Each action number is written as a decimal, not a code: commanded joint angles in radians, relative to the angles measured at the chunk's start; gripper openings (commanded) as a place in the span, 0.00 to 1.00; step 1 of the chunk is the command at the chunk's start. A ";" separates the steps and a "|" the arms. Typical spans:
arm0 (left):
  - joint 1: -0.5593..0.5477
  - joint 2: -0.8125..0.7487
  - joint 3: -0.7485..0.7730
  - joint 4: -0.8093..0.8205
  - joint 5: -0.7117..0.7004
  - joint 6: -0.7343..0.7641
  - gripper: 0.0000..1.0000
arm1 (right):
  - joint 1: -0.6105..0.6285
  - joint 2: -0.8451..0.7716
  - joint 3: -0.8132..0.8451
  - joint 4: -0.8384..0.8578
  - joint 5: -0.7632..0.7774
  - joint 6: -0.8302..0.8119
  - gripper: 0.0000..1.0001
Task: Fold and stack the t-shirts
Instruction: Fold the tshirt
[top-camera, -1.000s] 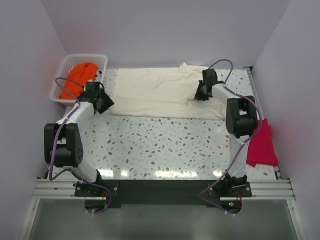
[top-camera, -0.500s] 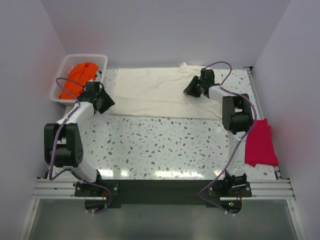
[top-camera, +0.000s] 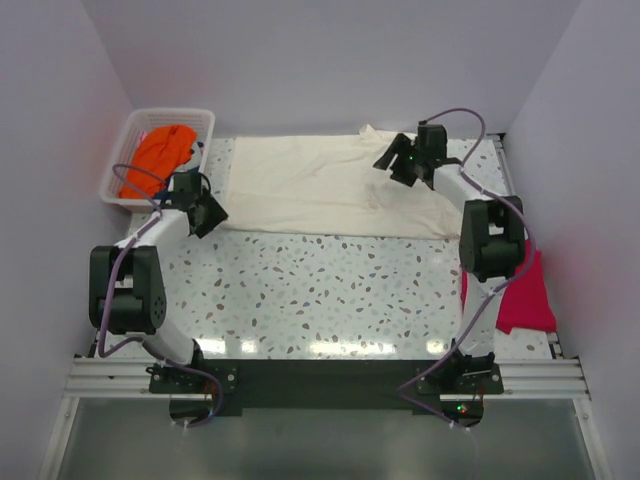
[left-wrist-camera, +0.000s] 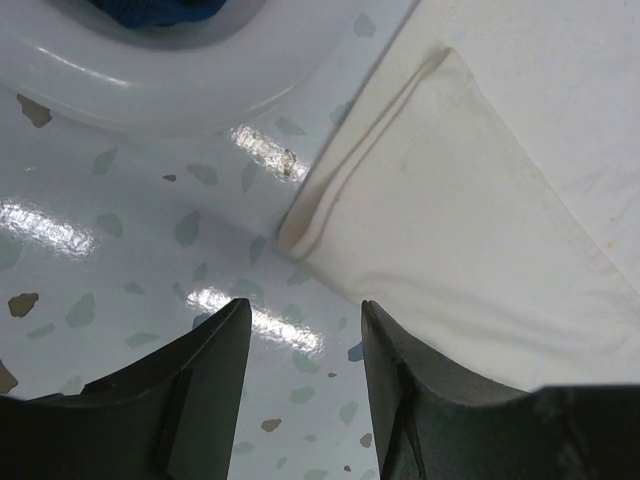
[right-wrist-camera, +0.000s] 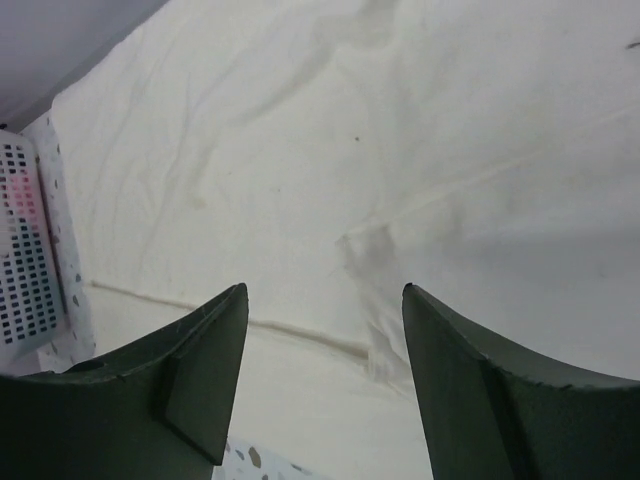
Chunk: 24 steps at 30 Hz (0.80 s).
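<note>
A cream t-shirt lies spread flat across the far part of the table. My left gripper is open and empty at the shirt's near left corner, just above the tabletop. My right gripper is open and empty, hovering above the shirt's right part near a wrinkled sleeve seam. An orange t-shirt lies crumpled in a white basket at the far left. A magenta t-shirt lies folded at the right edge of the table.
The speckled tabletop extends in front of the cream shirt. The basket's white rim shows close to the left gripper. Purple walls enclose the table on three sides.
My right gripper has lifted off the shirt and swung away from me, now pointing left over the cloth. My left gripper has shifted slightly toward the shirt's corner.
</note>
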 joint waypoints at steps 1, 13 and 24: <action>-0.029 0.014 0.000 0.058 -0.029 -0.012 0.52 | -0.016 -0.198 -0.074 -0.087 0.088 -0.060 0.66; -0.075 0.121 0.064 0.049 -0.139 -0.045 0.52 | -0.028 -0.536 -0.530 -0.167 0.303 -0.125 0.66; -0.076 0.161 0.064 0.055 -0.191 -0.063 0.47 | -0.100 -0.589 -0.645 -0.212 0.374 -0.125 0.68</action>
